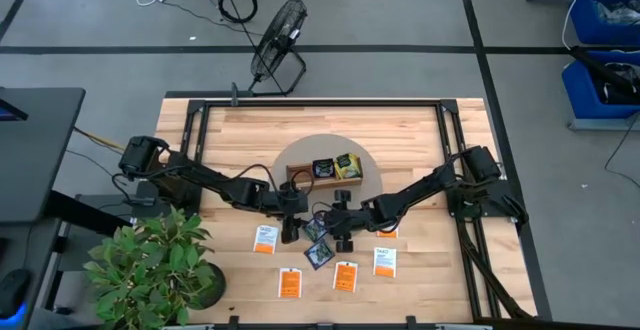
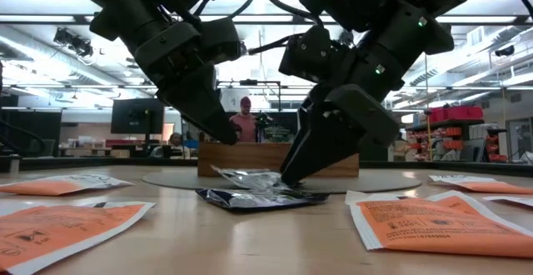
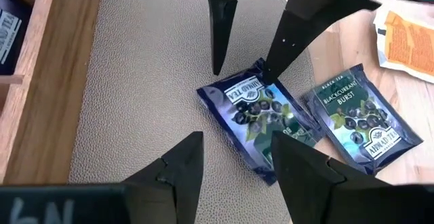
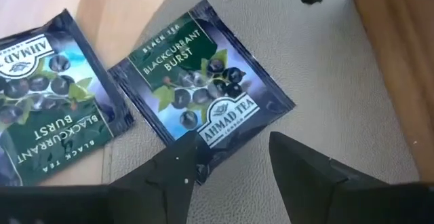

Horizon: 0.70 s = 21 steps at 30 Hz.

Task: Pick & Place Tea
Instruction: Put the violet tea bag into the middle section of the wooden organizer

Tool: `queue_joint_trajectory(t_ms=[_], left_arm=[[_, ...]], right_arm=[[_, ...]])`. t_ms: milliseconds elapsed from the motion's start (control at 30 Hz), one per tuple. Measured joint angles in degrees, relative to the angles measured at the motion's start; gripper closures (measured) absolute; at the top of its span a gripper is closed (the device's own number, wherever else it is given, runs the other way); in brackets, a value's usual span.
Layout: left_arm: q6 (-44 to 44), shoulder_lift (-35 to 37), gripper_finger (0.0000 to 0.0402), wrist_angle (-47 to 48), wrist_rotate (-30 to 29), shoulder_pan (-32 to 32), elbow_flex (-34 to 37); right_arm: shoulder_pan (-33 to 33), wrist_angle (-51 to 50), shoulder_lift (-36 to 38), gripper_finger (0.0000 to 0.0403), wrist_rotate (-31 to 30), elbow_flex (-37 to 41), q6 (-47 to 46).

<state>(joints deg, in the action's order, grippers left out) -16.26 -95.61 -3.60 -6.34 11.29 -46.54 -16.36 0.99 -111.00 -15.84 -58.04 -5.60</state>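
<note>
Two open tools [image 3: 234, 170] [image 4: 227, 159] flanking dark tea packet [image 3: 258, 108], mat [image 3: 135, 81]

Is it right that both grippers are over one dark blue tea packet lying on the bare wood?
Not quite. The left wrist view shows the dark blue tea packet lying on the round beige mat, not bare wood. Both the left gripper and right gripper are over it.

Two dark blue blackcurrant packets [image 4: 203, 105] lie flat side by side, one on the mat, the other [image 4: 44, 105] half off it. Orange-and-white packets [image 1: 345, 276] sit scattered nearby, flat on the surface.
</note>
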Motion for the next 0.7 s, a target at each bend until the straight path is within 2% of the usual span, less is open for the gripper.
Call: queue_joint_trajectory(t_ms=[300, 700], left_arm=[[0.38, 0.00, 0.0223, -0.02, -0.01, 0.00, 0.00], [0.55, 0.00, 0.0223, -0.04, -0.01, 0.00, 0.00]], right_arm=[[0.00, -0.42, 0.04, 0.0222, 1.40, 0.00, 1.64], [0.09, 0.89, -2.84, 0.0336, 4.77, -0.31, 1.58]])
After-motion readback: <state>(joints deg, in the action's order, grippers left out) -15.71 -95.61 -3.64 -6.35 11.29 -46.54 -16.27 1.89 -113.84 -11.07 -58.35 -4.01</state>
